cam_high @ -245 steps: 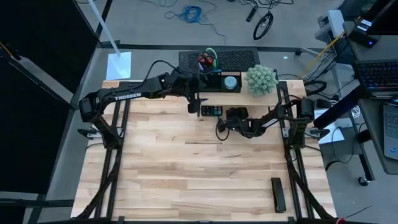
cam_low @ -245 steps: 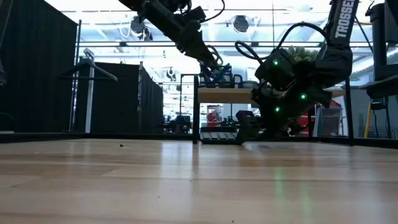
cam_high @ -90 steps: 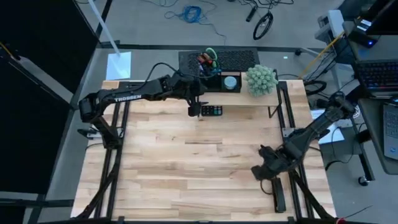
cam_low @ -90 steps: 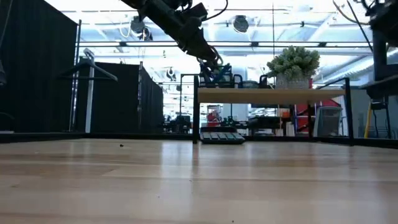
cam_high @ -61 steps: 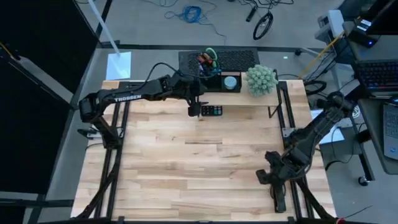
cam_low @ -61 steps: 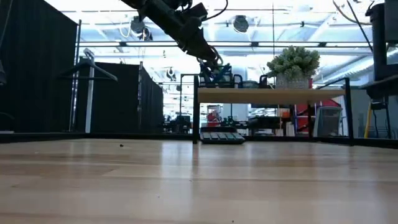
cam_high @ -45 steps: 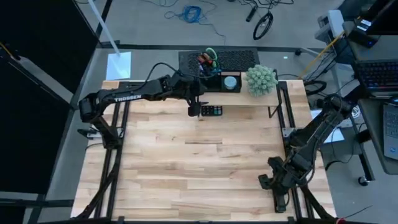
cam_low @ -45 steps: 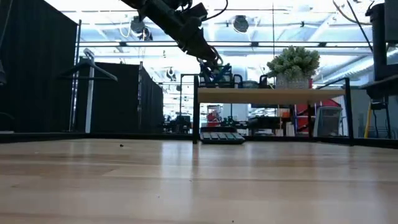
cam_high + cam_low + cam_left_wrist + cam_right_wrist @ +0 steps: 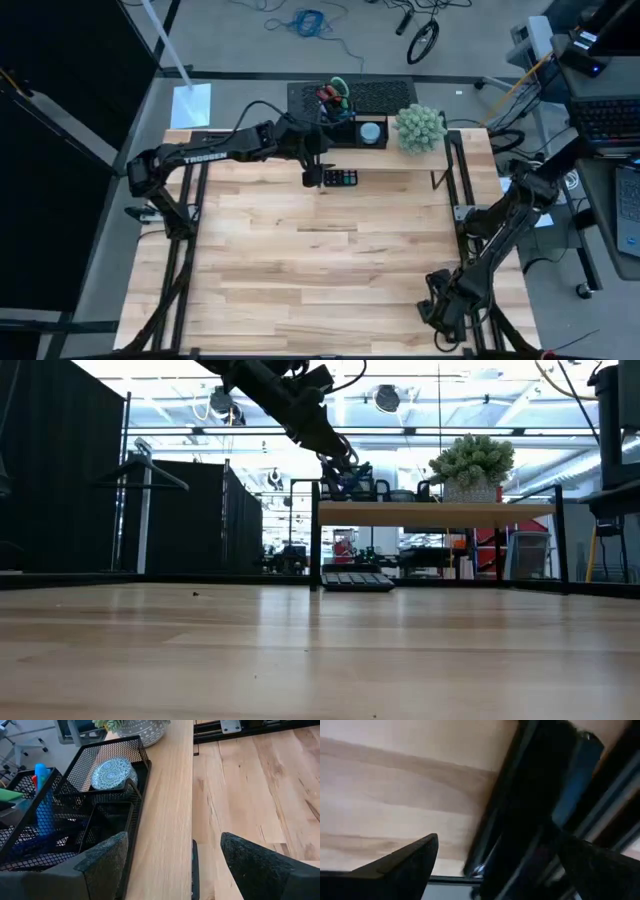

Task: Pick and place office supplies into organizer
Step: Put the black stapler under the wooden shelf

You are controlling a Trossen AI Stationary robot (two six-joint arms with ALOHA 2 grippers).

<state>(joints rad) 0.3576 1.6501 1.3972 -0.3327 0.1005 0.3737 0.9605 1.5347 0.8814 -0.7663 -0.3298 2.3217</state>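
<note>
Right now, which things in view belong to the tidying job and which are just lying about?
Part of the job:
- mesh organizer on the wooden shelf
- blue pen standing in it
- round disc in its end compartment
- dark stapler-like item at the table's near right edge, under the open right gripper

Just lying about:
- calculator
- green plant ball

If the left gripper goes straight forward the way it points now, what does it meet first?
Probably the wooden shelf, close below: the open left gripper slants down towards its edge, with the organizer just beside that line. Farther ahead stands the plant pot, though depth is unclear.
</note>
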